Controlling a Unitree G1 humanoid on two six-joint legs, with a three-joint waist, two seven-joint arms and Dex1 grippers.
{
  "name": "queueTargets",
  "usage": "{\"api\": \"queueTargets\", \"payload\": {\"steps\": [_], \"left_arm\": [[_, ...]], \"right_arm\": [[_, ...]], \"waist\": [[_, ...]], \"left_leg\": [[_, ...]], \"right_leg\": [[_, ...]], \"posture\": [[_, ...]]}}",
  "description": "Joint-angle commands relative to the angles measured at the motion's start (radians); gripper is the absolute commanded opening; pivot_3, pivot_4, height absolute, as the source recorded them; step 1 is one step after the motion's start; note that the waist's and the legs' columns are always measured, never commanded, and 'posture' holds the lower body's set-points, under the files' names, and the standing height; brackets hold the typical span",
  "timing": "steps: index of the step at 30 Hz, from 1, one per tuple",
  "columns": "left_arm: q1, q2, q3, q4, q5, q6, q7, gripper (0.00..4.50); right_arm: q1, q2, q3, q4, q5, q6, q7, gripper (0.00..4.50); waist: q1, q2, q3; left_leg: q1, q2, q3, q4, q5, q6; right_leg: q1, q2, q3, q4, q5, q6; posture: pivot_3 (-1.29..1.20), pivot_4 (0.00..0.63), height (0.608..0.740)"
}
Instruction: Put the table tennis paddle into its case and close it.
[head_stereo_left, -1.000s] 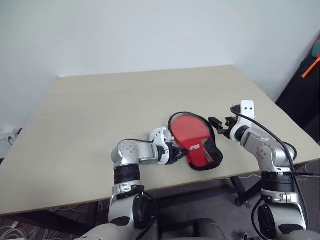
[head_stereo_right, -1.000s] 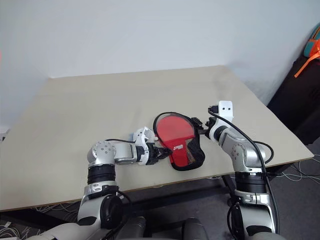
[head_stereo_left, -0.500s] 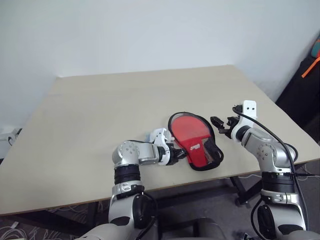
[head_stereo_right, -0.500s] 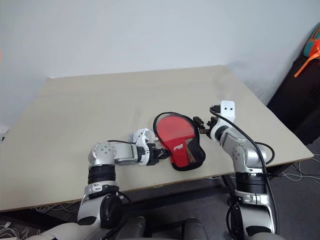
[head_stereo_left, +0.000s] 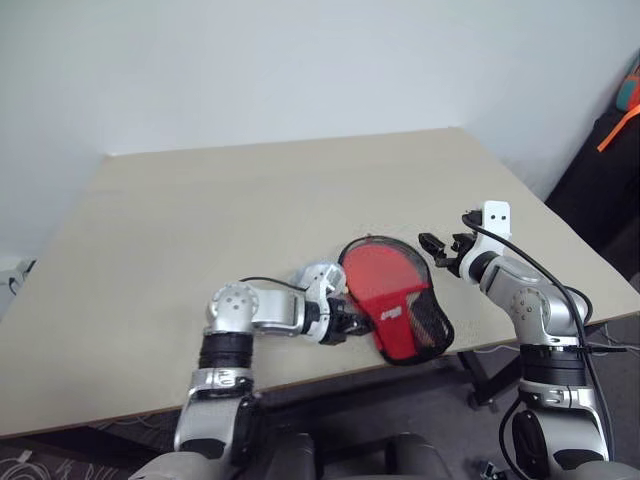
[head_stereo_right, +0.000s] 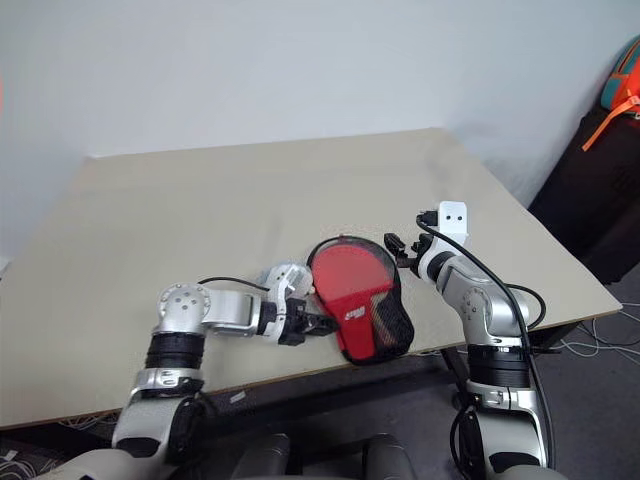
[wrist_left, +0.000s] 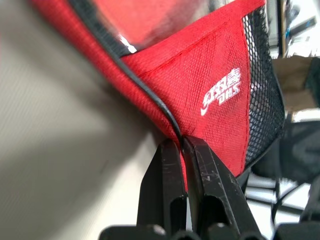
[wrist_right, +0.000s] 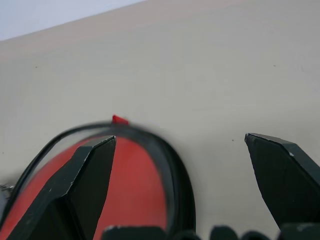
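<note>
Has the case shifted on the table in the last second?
Yes. The case, pinched by the left gripper, has slid toward the table's near edge; its narrow end now reaches that edge.

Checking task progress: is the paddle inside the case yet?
Inside: the paddle's red face shows through the case within its black piping. Whether it is closed, cannot tell.

A plain test room or lab: a bare beige table (head_stereo_left: 250, 190) stands against a blank white wall (head_stereo_left: 300, 60), loose cables (head_stereo_right: 590, 345) trail across the grey floor (head_stereo_right: 610, 400) beneath, and a dark bag with orange straps (head_stereo_right: 612, 90) sits alongside.
</note>
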Motion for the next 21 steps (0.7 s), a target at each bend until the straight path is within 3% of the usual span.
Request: {"api": "queueTargets", "payload": {"steps": [1,4,9,16,19,21], "left_arm": [[0.015,0.084,-0.072,-0.023,-0.209,0.017,0.069,0.05],[0.026,0.127,-0.097,-0.035,-0.313,0.017,0.146,0.05],[0.037,0.109,-0.162,-0.036,-0.448,-0.014,0.26,0.05],[0.022,0.111,-0.186,-0.129,-0.424,-0.081,0.273,0.05],[0.026,0.145,-0.165,-0.173,-0.409,-0.106,0.258,0.65],[0.021,0.182,-0.159,-0.189,-0.419,-0.109,0.247,1.33]], "right_arm": [[-0.019,-0.002,-0.001,-0.056,-0.001,-0.013,0.002,4.5],[-0.018,-0.004,-0.001,-0.06,-0.001,-0.011,0.004,4.5],[-0.019,0.003,0.007,-0.072,0.006,-0.002,0.01,4.5],[-0.013,0.007,0.03,-0.091,0.003,0.005,0.021,4.5],[-0.006,0.009,0.04,-0.097,0.001,0.006,0.025,4.5],[-0.001,0.012,0.048,-0.099,-0.001,0.006,0.027,4.5]], "waist": [[0.0,0.0,0.0],[0.0,0.0,0.0],[0.007,0.0,0.0],[0.006,0.0,0.0],[0.006,0.0,0.0],[0.006,0.0,0.0]], "left_leg": [[0.0,0.0,0.0,0.0,0.0,0.0],[0.0,0.0,0.001,0.0,-0.001,-0.002],[0.0,0.0,0.001,0.001,-0.001,-0.004],[0.0,0.0,0.001,0.0,-0.001,-0.005],[0.0,0.0,0.001,0.0,-0.001,-0.005],[0.0,0.0,0.001,0.0,-0.001,-0.005]], "right_leg": [[0.0,0.0,0.0,0.0,0.0,0.0],[0.0,0.0,0.0,0.0,0.0,0.0],[0.001,0.0,0.0,0.0,0.0,-0.001],[0.0,0.0,0.0,0.0,-0.001,-0.003],[0.0,0.0,0.0,0.0,-0.001,-0.003],[0.0,0.0,0.0,0.0,-0.001,-0.003]], "posture": [[0.0,0.0,0.74],[0.0,0.0,0.74],[0.0,0.0,0.74],[0.0,0.0,0.74],[0.0,0.0,0.74],[0.0,0.0,0.74]]}}
